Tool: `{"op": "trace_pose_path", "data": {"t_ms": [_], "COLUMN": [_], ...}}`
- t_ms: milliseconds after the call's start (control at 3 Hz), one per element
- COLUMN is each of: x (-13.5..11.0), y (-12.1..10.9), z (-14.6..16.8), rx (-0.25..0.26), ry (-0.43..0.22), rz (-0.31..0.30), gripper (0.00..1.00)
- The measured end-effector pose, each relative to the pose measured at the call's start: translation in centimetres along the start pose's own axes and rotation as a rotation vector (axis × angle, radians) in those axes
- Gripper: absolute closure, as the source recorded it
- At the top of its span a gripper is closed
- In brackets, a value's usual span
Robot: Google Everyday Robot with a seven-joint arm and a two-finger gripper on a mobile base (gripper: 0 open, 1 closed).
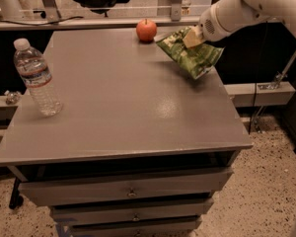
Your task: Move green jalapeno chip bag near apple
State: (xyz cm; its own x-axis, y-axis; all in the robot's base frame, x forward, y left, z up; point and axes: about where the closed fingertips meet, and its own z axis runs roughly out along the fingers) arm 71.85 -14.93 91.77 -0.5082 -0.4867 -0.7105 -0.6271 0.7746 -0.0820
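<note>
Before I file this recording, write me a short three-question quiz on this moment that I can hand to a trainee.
1. True or false: the gripper is shut on the green jalapeno chip bag and holds it over the far right part of the table.
2. What stands upright near the table's left edge? A) a soda can B) a water bottle C) a mug
3. In the camera view, on which side of the apple is the bag?

Key: 1 true. 2 B. 3 to the right of the apple, close by it.
</note>
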Motion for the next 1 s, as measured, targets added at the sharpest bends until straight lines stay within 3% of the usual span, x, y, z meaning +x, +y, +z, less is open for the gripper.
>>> {"op": "trace_pose_path", "data": {"t_ms": [333, 1000], "x": [-2.7, -6.2], "y": [-4.0, -8.2], "z": [2.7, 7.4], "rx": [0.067, 0.192], "ry": [-0.023, -0.012], "rz": [0.095, 0.190], "gripper": [1.00, 1.00]}}
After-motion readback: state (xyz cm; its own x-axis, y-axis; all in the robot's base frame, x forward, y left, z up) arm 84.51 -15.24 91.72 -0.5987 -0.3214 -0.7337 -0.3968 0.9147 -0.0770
